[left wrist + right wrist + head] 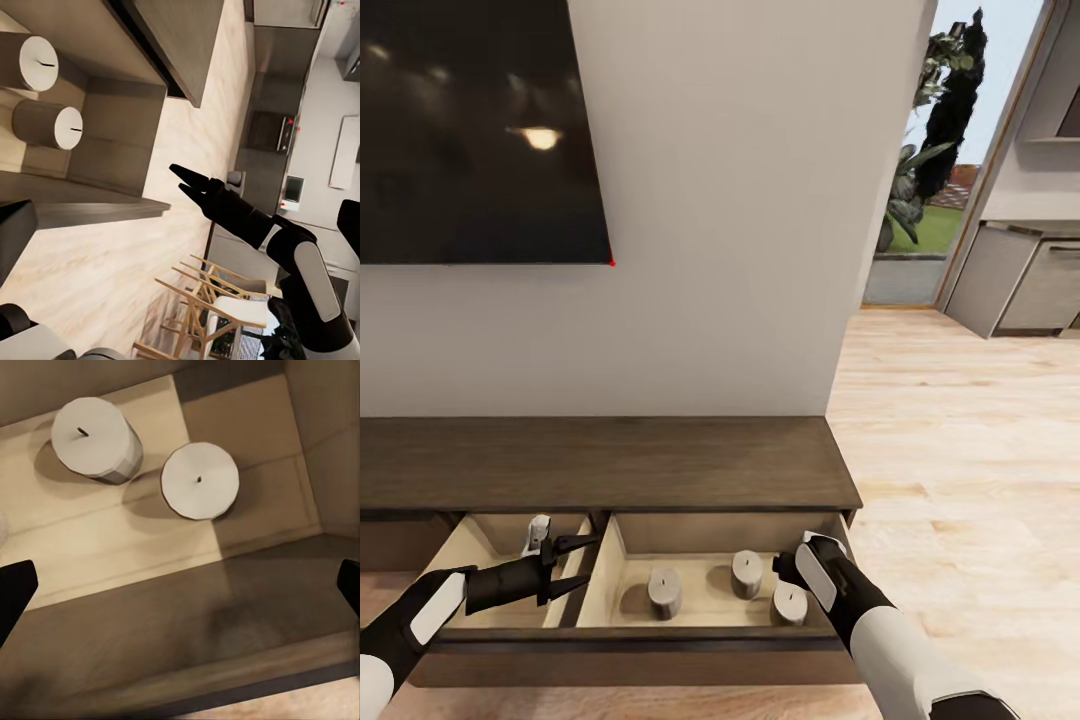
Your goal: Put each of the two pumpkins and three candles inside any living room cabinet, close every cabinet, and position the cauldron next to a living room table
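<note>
- Left hand (582, 562): black fingers spread, empty, over the left drawer compartment.
- Three stubby grey-beige candles (665, 592) upright in the long dark brown wood cabinet (600, 462), open pale right drawer.
- Right hand (180, 592): fingertips cut off, spread wide, empty.

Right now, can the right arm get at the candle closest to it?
Probably yes. The right gripper hangs open over the pulled-out drawer, right beside the nearest candle, and nothing covers that candle from above.
</note>
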Motion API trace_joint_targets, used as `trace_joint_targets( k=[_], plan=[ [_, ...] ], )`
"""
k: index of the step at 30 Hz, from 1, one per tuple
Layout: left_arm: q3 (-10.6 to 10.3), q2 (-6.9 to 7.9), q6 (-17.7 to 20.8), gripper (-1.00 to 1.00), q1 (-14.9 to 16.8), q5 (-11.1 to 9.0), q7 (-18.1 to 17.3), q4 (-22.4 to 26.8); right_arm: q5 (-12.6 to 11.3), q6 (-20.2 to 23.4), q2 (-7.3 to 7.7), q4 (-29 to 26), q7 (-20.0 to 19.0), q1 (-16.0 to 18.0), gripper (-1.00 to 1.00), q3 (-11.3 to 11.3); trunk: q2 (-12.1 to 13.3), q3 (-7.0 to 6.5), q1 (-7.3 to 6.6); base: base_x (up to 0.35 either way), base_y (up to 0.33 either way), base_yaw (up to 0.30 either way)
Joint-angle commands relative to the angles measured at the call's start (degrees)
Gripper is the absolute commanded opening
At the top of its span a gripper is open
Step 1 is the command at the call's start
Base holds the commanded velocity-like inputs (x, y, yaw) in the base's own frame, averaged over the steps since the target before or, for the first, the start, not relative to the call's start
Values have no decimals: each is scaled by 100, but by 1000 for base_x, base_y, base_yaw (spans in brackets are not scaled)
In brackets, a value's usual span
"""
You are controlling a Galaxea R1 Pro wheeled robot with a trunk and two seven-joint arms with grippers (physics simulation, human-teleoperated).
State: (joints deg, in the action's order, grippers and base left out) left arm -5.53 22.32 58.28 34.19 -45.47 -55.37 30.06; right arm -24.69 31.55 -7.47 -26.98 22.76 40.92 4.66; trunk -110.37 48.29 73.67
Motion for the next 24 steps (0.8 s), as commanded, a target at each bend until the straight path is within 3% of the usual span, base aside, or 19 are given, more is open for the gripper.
trace_joint_targets(
  k=[1, 8, 24],
  plan=[
    [0, 0, -1, 100, 0, 3, 0, 0, 0, 0, 0, 0, 0, -1, 100, 0, 42, -18, -23, 0, 0, 0],
    [0, 0, -1, 100, 0, 3, 0, 0, 0, 0, -3, 0, 0, -1, 100, 0, 322, -144, -176, -80, 0, 0],
    [0, -9, -1, 100, 0, 3, 0, 0, -3, 0, -8, 0, 0, -5, 100, 9, 924, -413, -506, -320, 0, 0]
  ],
)
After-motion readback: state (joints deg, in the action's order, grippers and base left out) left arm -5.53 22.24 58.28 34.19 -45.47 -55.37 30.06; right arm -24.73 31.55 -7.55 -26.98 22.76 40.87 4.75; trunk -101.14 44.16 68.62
